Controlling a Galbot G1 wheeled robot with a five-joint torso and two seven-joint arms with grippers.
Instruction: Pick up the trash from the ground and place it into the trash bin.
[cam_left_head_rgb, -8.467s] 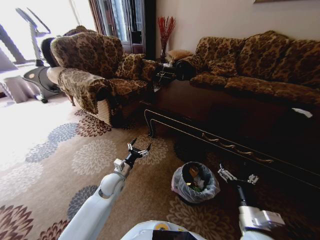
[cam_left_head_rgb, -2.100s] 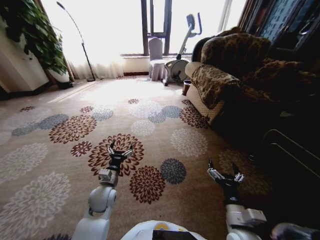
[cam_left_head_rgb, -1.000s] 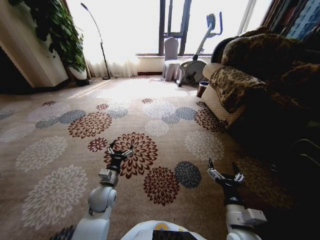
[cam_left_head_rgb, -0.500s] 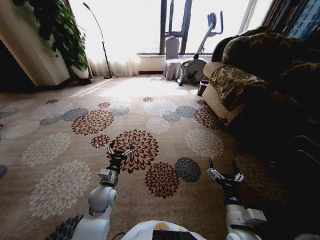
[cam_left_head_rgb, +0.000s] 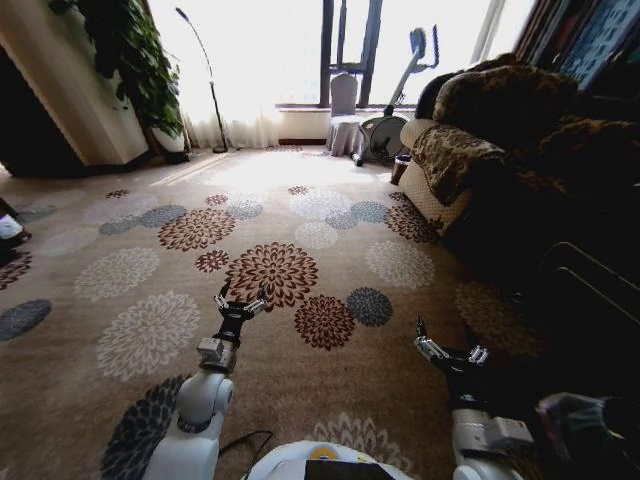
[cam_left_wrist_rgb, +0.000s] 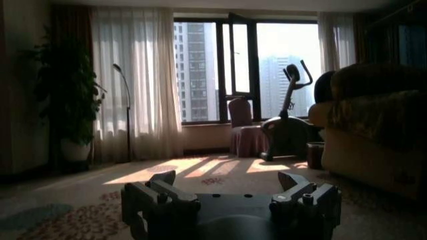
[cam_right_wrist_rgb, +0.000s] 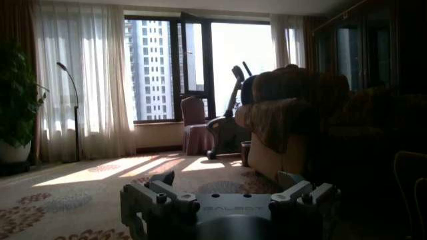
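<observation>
The trash bin is mostly out of view. At the lower right corner, just right of my right arm, part of the trash bin (cam_left_head_rgb: 576, 416) peeks in as a dark shape with a pale, thin liner bag. My left gripper (cam_left_head_rgb: 242, 293) is held out over the flowered carpet, open and holding nothing. My right gripper (cam_left_head_rgb: 446, 340) hovers over the carpet near the dark furniture, also open and holding nothing. The left wrist view shows the left gripper (cam_left_wrist_rgb: 227, 182) with its fingers spread apart. The right wrist view shows the right gripper (cam_right_wrist_rgb: 227, 181) the same way.
A patterned sofa (cam_left_head_rgb: 470, 150) and dark furniture (cam_left_head_rgb: 590, 290) line the right side. An exercise bike (cam_left_head_rgb: 395, 100), a covered chair (cam_left_head_rgb: 343, 110), a floor lamp (cam_left_head_rgb: 205, 70) and a large plant (cam_left_head_rgb: 130, 60) stand by the window. A small white item (cam_left_head_rgb: 8, 230) lies at the left edge. A cable (cam_left_head_rgb: 245, 440) lies near my base.
The whole picture has shifted, so the camera has moved with the robot. The bin's liner has come into view at the lower right. The left arm has shifted and turned, grippers still open.
</observation>
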